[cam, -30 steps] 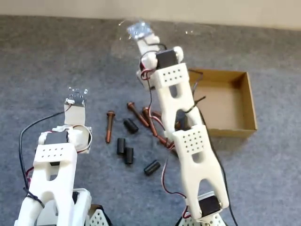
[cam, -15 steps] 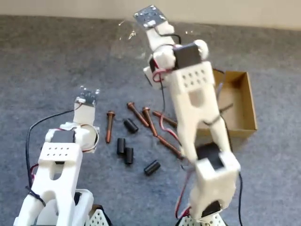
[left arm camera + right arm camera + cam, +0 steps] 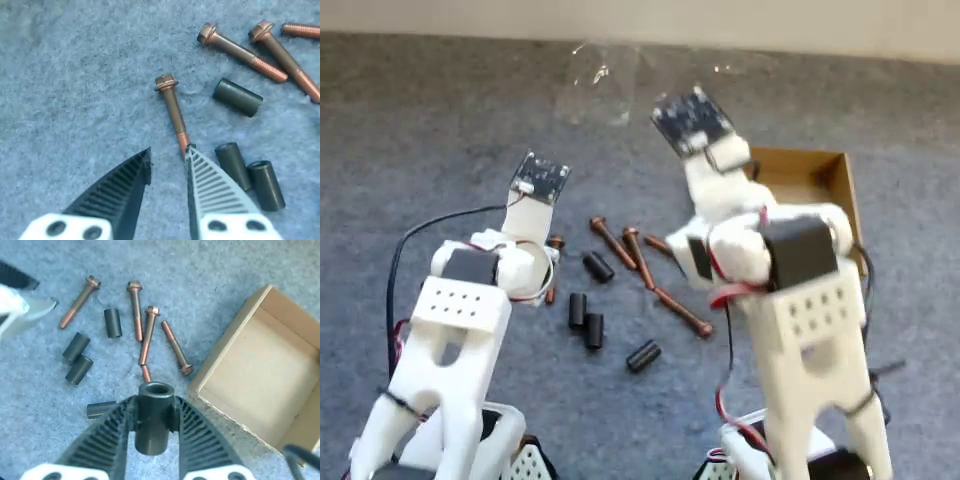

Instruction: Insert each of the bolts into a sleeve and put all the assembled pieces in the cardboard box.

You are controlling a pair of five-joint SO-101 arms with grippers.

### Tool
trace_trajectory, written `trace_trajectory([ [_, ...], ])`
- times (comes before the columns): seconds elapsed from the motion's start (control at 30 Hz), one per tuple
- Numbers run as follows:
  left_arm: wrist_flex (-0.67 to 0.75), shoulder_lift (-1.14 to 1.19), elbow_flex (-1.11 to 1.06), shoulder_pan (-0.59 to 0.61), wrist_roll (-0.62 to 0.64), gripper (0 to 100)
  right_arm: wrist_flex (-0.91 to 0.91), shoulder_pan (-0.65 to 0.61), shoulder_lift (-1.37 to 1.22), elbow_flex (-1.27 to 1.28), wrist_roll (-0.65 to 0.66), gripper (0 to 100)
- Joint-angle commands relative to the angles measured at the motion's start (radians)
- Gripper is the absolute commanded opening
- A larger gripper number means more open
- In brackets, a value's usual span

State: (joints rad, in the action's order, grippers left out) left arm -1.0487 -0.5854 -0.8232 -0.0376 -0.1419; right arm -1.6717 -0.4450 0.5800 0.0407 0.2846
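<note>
My right gripper [image 3: 154,406] is shut on an upright black sleeve [image 3: 153,436], held above the carpet between the bolts and the cardboard box [image 3: 252,371]. Several copper bolts [image 3: 148,333] and loose black sleeves [image 3: 76,346] lie below it. My left gripper [image 3: 167,156] is open just over the carpet. One of its fingertips [image 3: 190,151] is at the threaded end of the leftmost bolt [image 3: 172,106]. In the high view the bolts [image 3: 638,256] and sleeves [image 3: 586,320] lie between the two arms, with the box [image 3: 848,205] at the right.
Grey carpet covers the floor. A clear plastic bag [image 3: 603,72] lies at the back near the wall. The left arm's gripper [image 3: 20,300] shows at the edge of the right wrist view. Cables hang from both arms.
The right arm's wrist has swung right and toward the near side, now over the spot beside the box. The left arm has moved forward and right, up to the leftmost bolt.
</note>
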Motion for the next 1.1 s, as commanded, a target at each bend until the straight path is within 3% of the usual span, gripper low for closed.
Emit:
trace_trajectory([
  [0.0,-0.014,0.171,0.131,-0.024,-0.005,12,0.094,0.01,0.174,0.162,-0.003,0.5],
  [0.27,-0.026,0.515,0.389,-0.024,0.051,12,0.213,0.008,0.475,0.53,-0.002,0.5],
  [0.57,-0.123,0.731,0.585,-0.027,0.094,12,0.355,0.008,0.67,0.828,-0.002,0.5],
  [1.07,-0.12,1.017,0.802,-0.022,0.121,12,0.374,0.008,0.696,0.888,-0.005,0.5],
])
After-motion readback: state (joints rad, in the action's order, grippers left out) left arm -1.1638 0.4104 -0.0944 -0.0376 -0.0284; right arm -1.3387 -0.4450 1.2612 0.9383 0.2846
